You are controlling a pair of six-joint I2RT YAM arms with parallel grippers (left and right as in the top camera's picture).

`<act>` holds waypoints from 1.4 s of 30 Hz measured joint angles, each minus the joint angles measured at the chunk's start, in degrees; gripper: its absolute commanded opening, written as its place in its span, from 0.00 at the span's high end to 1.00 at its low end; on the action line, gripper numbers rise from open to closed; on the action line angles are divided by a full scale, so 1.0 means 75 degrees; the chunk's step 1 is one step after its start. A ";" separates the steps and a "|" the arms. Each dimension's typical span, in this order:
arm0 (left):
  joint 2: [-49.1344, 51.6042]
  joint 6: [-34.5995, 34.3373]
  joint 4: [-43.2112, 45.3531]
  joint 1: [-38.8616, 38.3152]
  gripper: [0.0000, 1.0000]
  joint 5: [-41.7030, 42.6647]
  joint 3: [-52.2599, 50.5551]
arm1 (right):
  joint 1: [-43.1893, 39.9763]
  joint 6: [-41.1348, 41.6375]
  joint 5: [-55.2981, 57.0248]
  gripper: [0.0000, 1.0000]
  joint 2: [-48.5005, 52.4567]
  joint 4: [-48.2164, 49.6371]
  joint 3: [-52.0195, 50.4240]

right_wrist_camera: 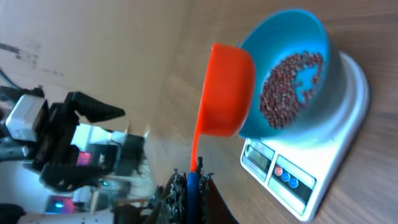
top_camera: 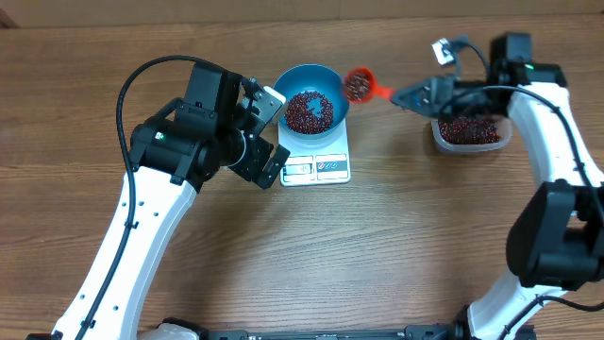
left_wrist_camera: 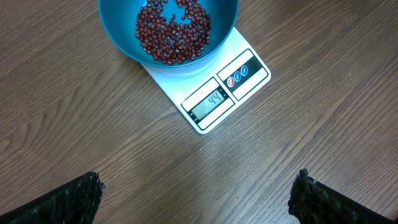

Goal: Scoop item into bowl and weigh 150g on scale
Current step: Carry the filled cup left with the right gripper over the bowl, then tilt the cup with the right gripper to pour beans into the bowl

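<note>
Two pairs of jaws are in play. The right jaws are clenched on the thin handle of a small orange plastic scoop [top_camera: 359,85]. It is held mouth up, loaded with small dark red-brown beans [top_camera: 309,111], just beside the far right rim of the round teal-blue bowl [left_wrist_camera: 115,28]. I judge it is kept flat so nothing spills before tipping. The left jaws are spread wide and grip nothing, hovering near the small flat white kitchen scale [left_wrist_camera: 249,84], likely so the wrist camera can read the display. It shows 44, well short of target. The bowl sits on the scale, holding a shallow layer of beans. More beans lie in a clear plastic tub [top_camera: 472,148] at far right. The tabletop [top_camera: 377,255] is brown wood-grain. Beyond its edge, blurred equipment stands against a plain beige background.
</note>
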 measured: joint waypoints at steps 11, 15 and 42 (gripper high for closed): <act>0.0000 0.0000 0.0000 0.0000 0.00 0.0000 0.0000 | 0.1743 0.1454 0.2699 0.96 0.0000 0.0697 0.0568; 0.0000 0.0000 0.0000 0.0000 0.00 0.0000 0.0000 | 0.2337 0.1649 0.3818 0.96 0.0000 0.0772 0.0772; 0.0000 0.0000 0.0000 0.0000 0.00 0.0000 0.0000 | 0.2949 0.1955 0.6033 0.96 0.0000 0.0772 0.0883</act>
